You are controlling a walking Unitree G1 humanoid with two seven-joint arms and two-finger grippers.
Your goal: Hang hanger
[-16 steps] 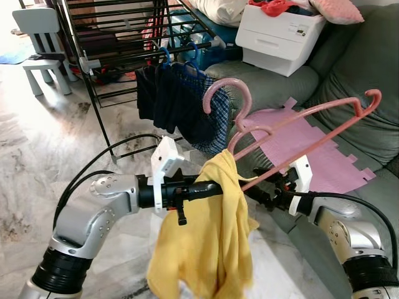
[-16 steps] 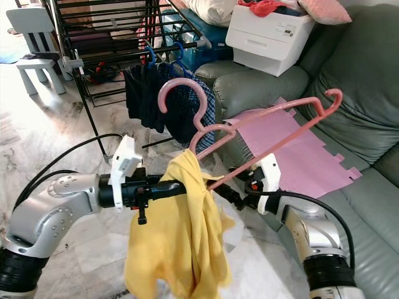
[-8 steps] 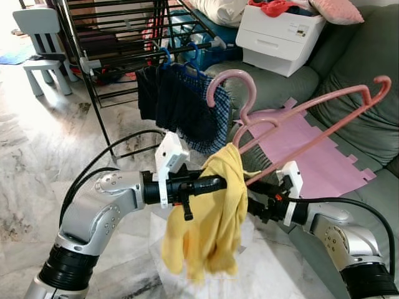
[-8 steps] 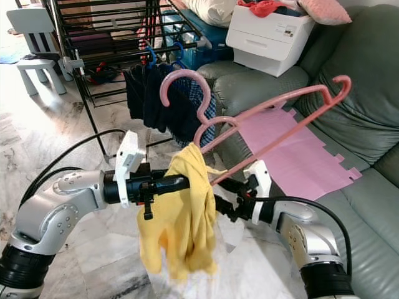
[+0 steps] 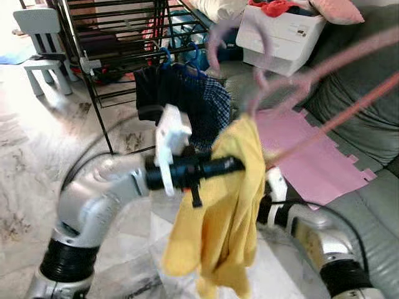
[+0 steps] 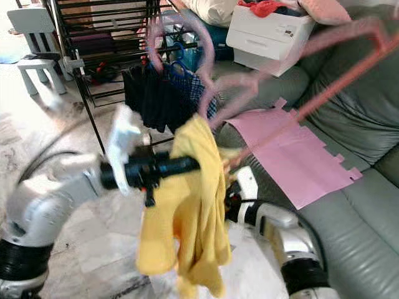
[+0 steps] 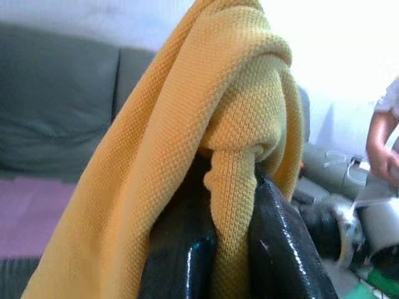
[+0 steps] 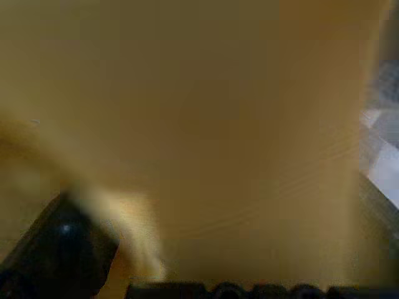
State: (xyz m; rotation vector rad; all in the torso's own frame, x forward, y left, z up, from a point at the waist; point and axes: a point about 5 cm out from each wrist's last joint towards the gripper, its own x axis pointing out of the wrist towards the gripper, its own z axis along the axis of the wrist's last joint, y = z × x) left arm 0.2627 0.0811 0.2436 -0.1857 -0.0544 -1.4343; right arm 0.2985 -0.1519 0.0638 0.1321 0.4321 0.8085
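Black fingers (image 7: 274,243) of our left gripper (image 5: 234,166) are clamped on a fold of the yellow garment (image 5: 227,218); the left wrist view shows the knit cloth pinched between them. Whether our right gripper (image 6: 229,202) is spread or closed we cannot tell, since the cloth hangs in front of it and its wrist view is a yellow blur.

From largest to smallest, we see the grey-green sofa (image 5: 368,99) running from 12 to 4 o'clock in the head views, with a pink mat (image 5: 318,156) lying on its seat at about 3 o'clock. At 11 o'clock stands the black drying rack (image 5: 118,37), with dark clothes (image 5: 181,106) hanging from its near rail on blue hangers. A white storage box sits on the sofa arm at 1 o'clock with red cloth on top. The yellow garment hangs at centre, draped over our left gripper and trailing toward 6 o'clock. The pink hanger (image 6: 324,87), badly blurred, rises from the garment toward 2 o'clock, its hook (image 6: 181,37) up near 12 o'clock, close to the rack's rail; whether it touches we cannot tell. A small pale chair (image 5: 37,43) stands at 10 o'clock on the marble floor (image 5: 31,162).
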